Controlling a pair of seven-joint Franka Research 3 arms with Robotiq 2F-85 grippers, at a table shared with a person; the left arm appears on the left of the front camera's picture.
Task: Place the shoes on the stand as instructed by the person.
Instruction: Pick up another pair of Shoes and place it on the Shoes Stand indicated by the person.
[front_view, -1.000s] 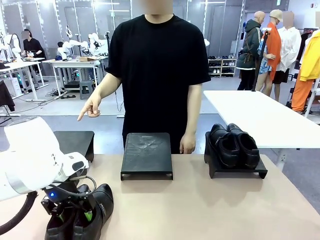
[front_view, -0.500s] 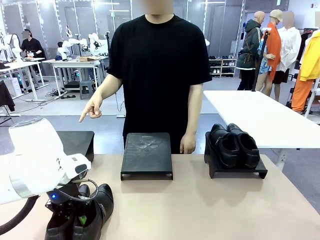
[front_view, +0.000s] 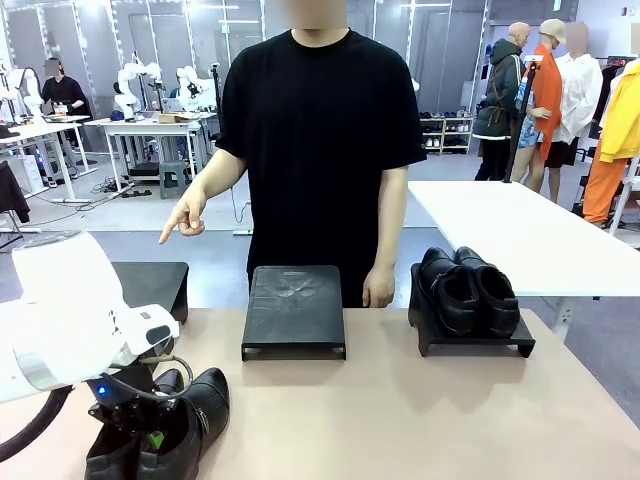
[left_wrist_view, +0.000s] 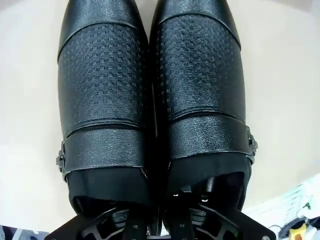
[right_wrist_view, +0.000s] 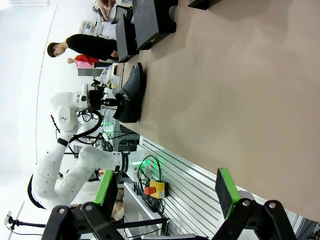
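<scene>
One pair of black strapped shoes (front_view: 165, 435) sits at the table's near left, toes pointing to the person. My left gripper (front_view: 150, 425) is shut on the pair of strapped shoes. In the left wrist view, my left gripper (left_wrist_view: 160, 222) has its fingers down in the openings of the strapped shoes (left_wrist_view: 150, 100), pinching the inner walls together. The other pair of shoes (front_view: 468, 290) rests on the right stand (front_view: 520, 346). The person's hand (front_view: 182, 222) points down towards the left stand (front_view: 158, 282). My right gripper (right_wrist_view: 166, 195) hangs open past the table's near edge, holding nothing.
The middle stand (front_view: 293, 312) is bare and lies flat between the other two. The person's other hand (front_view: 377, 288) hangs by the table's far edge. A white table (front_view: 520, 235) stands behind at the right. Cables and an emergency button (right_wrist_view: 155, 189) lie below the table edge.
My left arm's wrist has barely moved, and the held shoes sit almost as before. The person's hand keeps pointing.
</scene>
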